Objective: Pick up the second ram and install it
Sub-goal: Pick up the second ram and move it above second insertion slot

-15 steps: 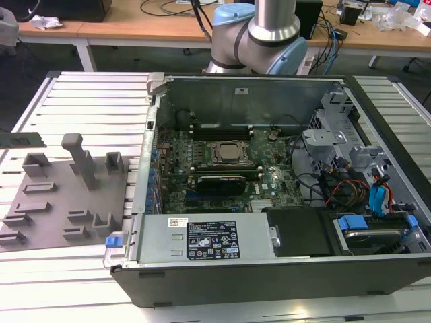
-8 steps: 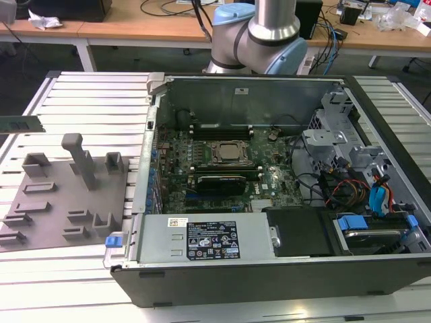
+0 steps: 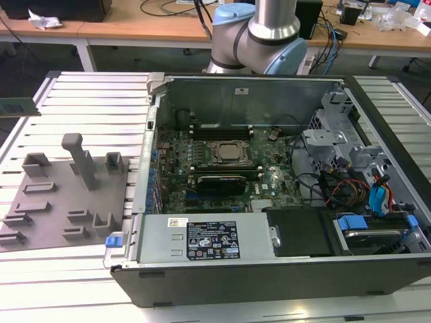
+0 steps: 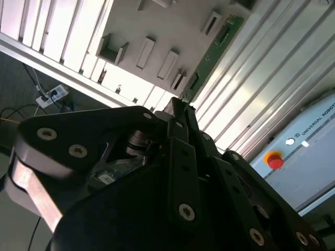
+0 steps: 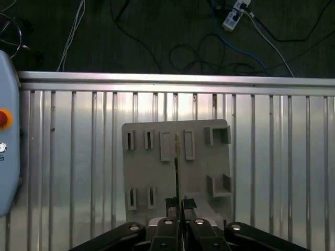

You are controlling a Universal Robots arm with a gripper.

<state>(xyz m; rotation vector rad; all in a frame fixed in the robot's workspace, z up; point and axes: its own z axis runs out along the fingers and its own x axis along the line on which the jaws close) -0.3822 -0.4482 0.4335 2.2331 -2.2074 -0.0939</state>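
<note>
A: Gripper (image 5: 178,203)?
B: Clamped on one end of the second ram (image 4: 214,52): thin, flat green stick, black chips.
A: Where?
B: Over ribbed metal table (image 3: 87,101), eleven o'clock of the matte grey blocky holder tray (image 3: 57,202) in exterior view.

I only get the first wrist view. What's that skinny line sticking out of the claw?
Observer: In the second wrist view it shows its flat side: the second ram, a green board, held at one end by the claw.
Operator: Where's the computer it goes into?
Observer: The exterior view shows the open computer case, motherboard facing up.
Operator: Is the grey tray near it?
Observer: Yes, the grey holder tray sits beside the case, at the exterior view's left.
</note>
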